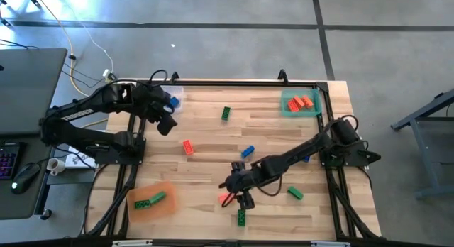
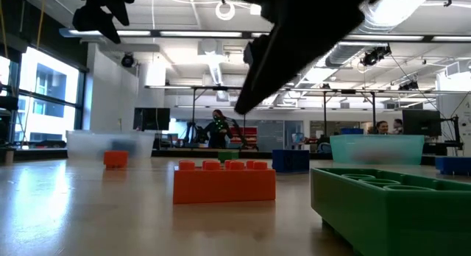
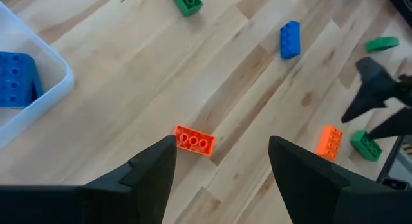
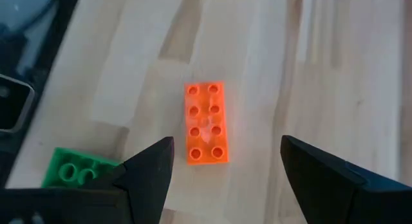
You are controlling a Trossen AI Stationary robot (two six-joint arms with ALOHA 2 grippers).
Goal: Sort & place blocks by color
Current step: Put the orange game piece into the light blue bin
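Note:
Studded bricks lie scattered flat on the wooden table. My right gripper point(image 1: 237, 197) is open and hovers over a red-orange brick point(image 4: 206, 123) near the table's near edge; the brick shows between its fingers, untouched. A green brick point(image 4: 74, 169) lies just beside it. My left gripper point(image 1: 167, 123) is open and stands above the table near the far left corner, over another red-orange brick point(image 3: 194, 140). Other loose bricks are a green one point(image 1: 225, 113), a blue one point(image 1: 247, 152) and a green one point(image 1: 295, 194).
A clear tray point(image 1: 174, 98) at the far left holds blue bricks point(image 3: 16, 79). A green tray point(image 1: 287, 108) at the far right holds red-orange bricks. An orange tray point(image 1: 169, 204) at the near left holds green bricks. Black frame rails run along the table's edges. People show in the room beyond.

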